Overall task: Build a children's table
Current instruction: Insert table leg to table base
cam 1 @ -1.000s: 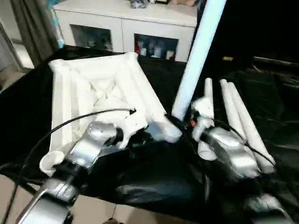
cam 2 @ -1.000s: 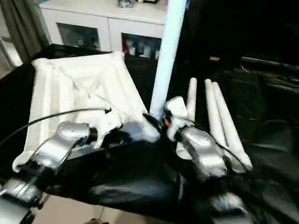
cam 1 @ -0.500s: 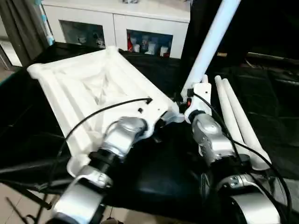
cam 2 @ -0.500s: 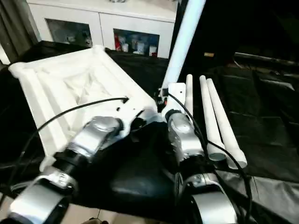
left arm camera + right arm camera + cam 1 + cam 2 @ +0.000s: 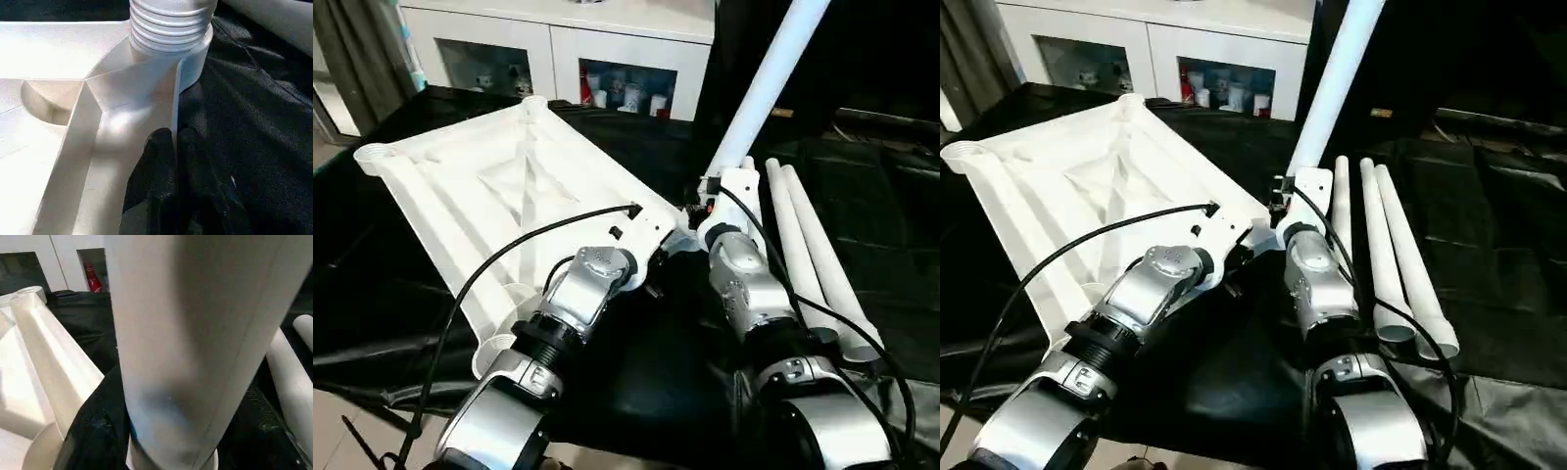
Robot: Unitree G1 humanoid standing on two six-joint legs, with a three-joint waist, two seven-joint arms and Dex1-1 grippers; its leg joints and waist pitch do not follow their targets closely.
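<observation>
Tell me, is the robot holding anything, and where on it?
The right gripper holds the upright leg near its lower, threaded end. The left gripper pinches the tabletop's edge wall beside that corner.

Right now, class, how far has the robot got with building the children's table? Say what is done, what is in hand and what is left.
Done: the table top lies underside up on the black cloth. In hand: one leg stands in a corner socket with its threads still showing, the right gripper around it, while the left gripper, shut, pinches the top's edge rib. Left: three legs lie loose beside the top, waiting for the other sockets.
</observation>
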